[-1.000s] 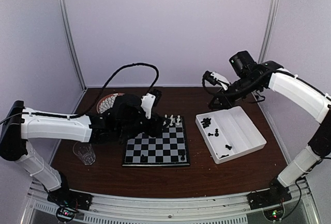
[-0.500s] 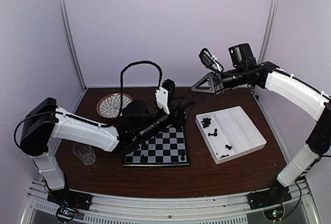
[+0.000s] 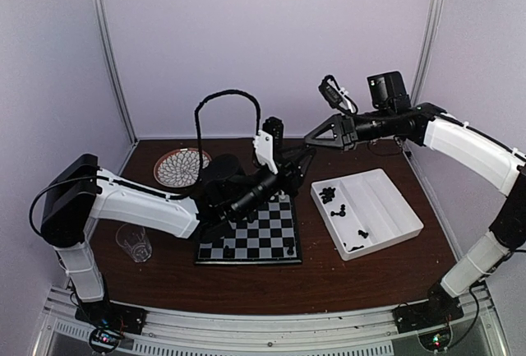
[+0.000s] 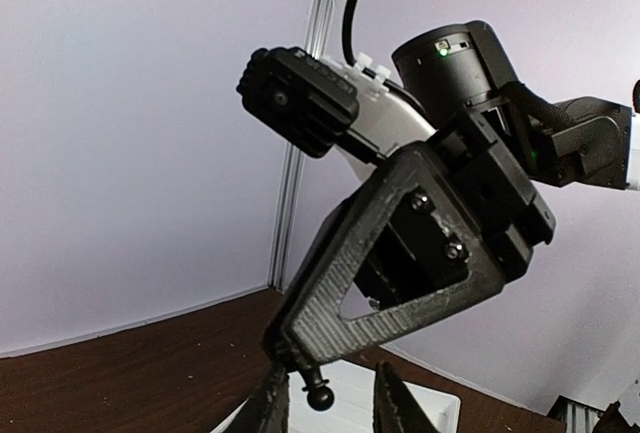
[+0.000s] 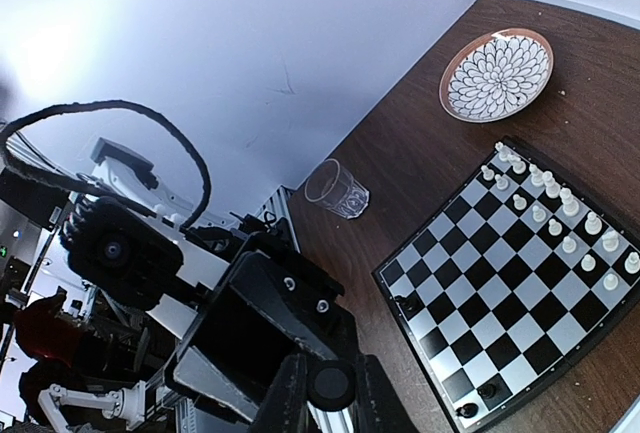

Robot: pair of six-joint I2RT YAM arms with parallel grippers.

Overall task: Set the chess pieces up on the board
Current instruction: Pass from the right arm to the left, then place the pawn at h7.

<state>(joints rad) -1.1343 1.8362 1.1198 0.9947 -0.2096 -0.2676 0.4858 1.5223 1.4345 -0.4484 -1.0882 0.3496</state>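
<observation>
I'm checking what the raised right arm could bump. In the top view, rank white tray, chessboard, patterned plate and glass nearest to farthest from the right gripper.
From the right gripper, raised at centre back with a black piece:
1. white tray, to its right, and chessboard, to its left: too close to call.
2. patterned plate, back left.
3. glass, front left.

Lilac walls (image 3: 271, 43), dark wooden table (image 3: 164, 278), metal posts (image 3: 111, 52).

The left arm (image 3: 148, 208) hides the board's (image 3: 255, 241) far rows in the top view.
</observation>
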